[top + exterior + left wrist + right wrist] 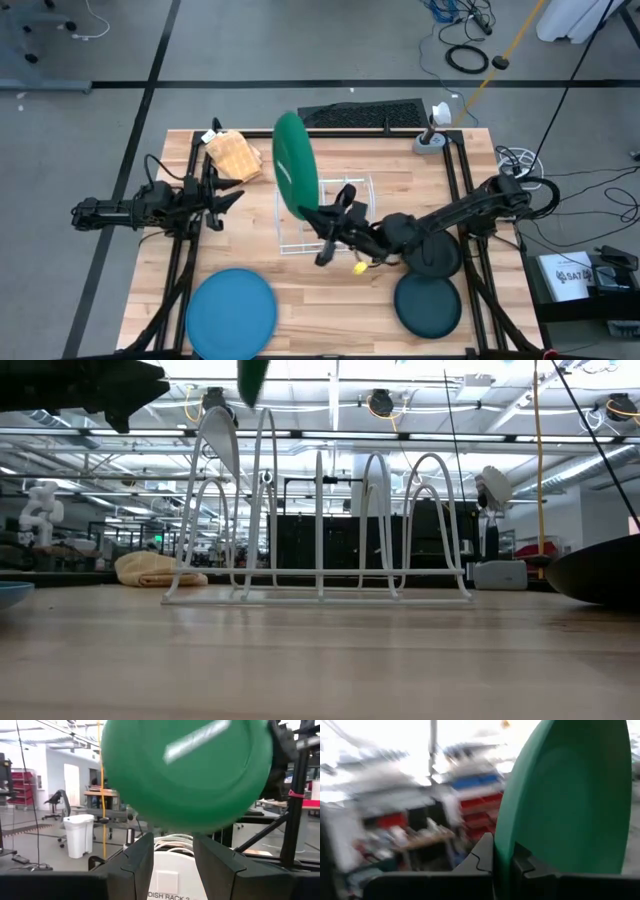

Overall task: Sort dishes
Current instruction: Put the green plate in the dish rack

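Both arms are dark, slim jointed links, the left gripper (222, 193) and right gripper (328, 222) ending in black angular fingers (134, 865), with a dark cable looped by the right arm's base.

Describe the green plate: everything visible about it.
The green plate is large, round, smooth and plastic-looking, with a raised rim. The right tool pinches its edge and holds it on edge in the air above the white wire rack, not yet seated in a slot. Only the tool touches it. The left tool waits open nearby.
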Tool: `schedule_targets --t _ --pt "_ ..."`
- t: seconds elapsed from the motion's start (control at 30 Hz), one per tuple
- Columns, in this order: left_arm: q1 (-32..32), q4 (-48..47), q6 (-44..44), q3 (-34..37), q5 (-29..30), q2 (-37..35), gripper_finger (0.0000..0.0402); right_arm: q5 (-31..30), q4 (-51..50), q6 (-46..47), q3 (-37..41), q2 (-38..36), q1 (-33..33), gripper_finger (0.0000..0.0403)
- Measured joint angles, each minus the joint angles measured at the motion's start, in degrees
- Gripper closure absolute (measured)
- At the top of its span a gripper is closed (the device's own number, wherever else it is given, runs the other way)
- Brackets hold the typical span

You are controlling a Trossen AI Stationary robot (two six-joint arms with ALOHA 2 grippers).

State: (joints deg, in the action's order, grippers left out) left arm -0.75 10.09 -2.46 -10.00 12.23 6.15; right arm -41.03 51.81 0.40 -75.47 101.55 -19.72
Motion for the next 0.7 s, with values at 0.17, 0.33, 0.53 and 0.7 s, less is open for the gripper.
schedule_targets --t 0.17,0.33,0.53,0.7 --pt "0.0 0.0 0.0 0.0 0.0 0.0 0.0253 -4.0 0.2 2.2 -0.4 2.5 -0.3 0.0401" --pt "0.0 0.0 0.0 0.0 0.1 0.0 0.0253 -5.3 -0.1 7.2 -0.4 5.7 0.5 0.0401" --pt "0.0 0.1 0.2 0.0 0.1 0.0 0.0253 -8.3 -0.5 13.2 -0.5 8.9 1.4 0.04" --pt "0.0 0.1 0.5 0.0 0.0 0.0 0.0253 -8.6 -1.3 18.0 -0.4 10.9 2.2 0.0389"
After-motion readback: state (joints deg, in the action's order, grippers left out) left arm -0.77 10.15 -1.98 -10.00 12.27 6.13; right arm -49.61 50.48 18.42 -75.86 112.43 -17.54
